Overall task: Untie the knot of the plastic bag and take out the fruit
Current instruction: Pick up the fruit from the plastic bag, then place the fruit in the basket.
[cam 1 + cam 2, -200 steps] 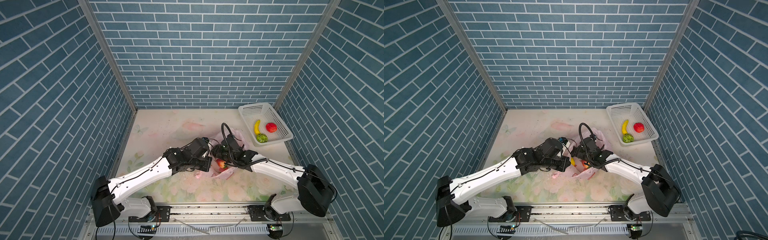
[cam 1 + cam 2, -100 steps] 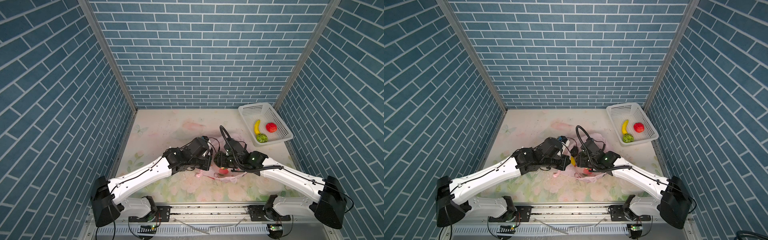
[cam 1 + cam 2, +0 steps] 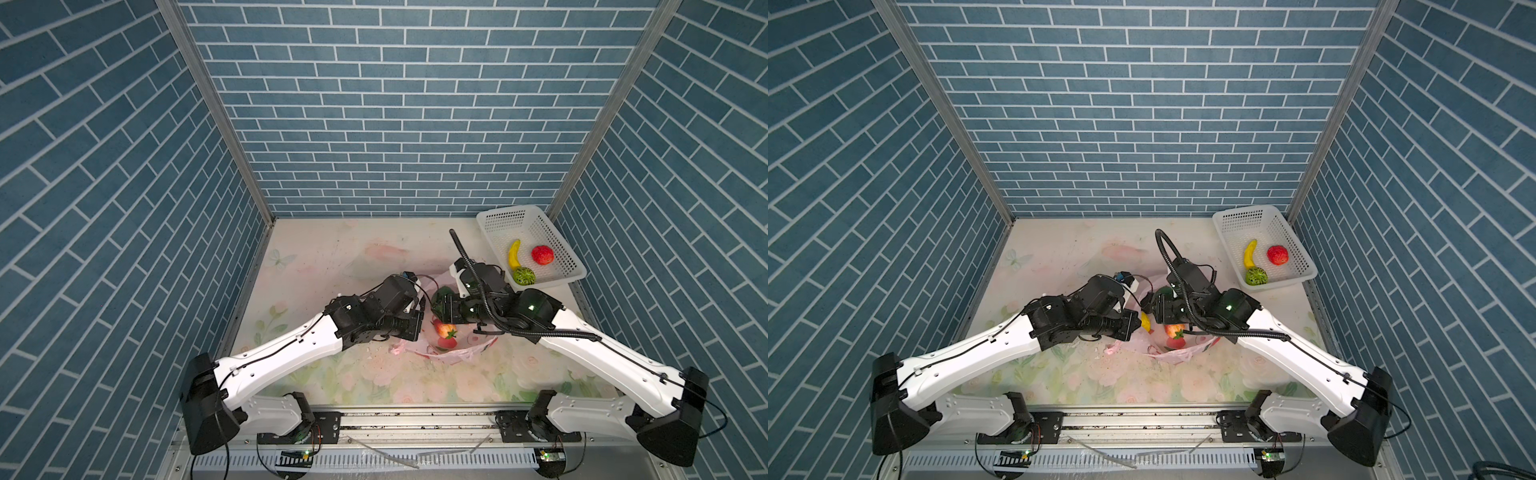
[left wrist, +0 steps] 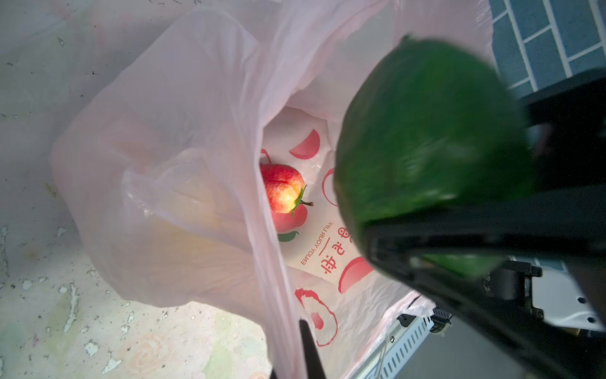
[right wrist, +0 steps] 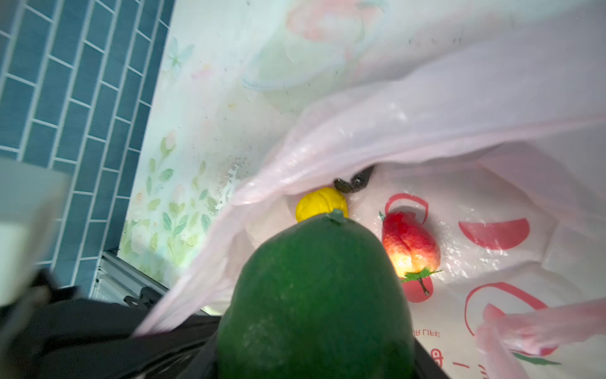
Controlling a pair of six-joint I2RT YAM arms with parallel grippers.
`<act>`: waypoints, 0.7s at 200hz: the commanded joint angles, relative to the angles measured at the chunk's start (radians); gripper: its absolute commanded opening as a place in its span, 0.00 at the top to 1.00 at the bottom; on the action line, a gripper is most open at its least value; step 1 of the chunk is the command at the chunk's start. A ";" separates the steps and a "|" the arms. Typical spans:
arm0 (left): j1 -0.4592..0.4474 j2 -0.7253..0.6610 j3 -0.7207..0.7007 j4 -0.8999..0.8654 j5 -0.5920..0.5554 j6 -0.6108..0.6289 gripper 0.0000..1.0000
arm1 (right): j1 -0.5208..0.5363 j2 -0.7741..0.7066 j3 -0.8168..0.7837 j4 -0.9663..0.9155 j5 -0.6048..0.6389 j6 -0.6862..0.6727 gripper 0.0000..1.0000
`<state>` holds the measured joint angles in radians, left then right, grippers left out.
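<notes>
Bag (image 4: 180,164) lies open and untied, its rim pinched by the closed left gripper (image 3: 419,328). Basket (image 3: 511,218) stands well apart at the far right, nearer the right gripper (image 3: 441,308), which clamps the green fruit (image 5: 314,295) over the bag mouth, long axis pointing out from the jaws. Apple (image 5: 410,249) and lemon (image 5: 319,205) lie inside.

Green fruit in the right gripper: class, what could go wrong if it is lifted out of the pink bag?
The green fruit is rounded and bulges past the right gripper; it might slip and fall onto the red fruit and lemon below.
The plastic bag film drapes close beside it; it could snag, drag and pull from the left gripper pinching its rim.
</notes>
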<state>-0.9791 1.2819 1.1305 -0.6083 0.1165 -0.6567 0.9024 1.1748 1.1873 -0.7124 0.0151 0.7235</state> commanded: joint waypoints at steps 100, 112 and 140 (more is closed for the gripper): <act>0.007 -0.032 -0.014 -0.025 -0.003 0.005 1.00 | -0.619 0.041 0.050 0.104 0.017 -0.278 0.52; 0.007 -0.032 -0.015 -0.025 -0.002 0.005 1.00 | -0.691 0.084 0.039 0.158 -0.008 -0.279 0.52; 0.007 -0.034 -0.017 -0.024 0.001 0.005 1.00 | -0.817 0.253 0.075 0.258 -0.069 -0.277 0.53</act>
<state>-0.9791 1.2671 1.1301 -0.6155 0.1173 -0.6571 0.1608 1.3109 1.2388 -0.5671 0.0090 0.4881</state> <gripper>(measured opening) 0.045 0.623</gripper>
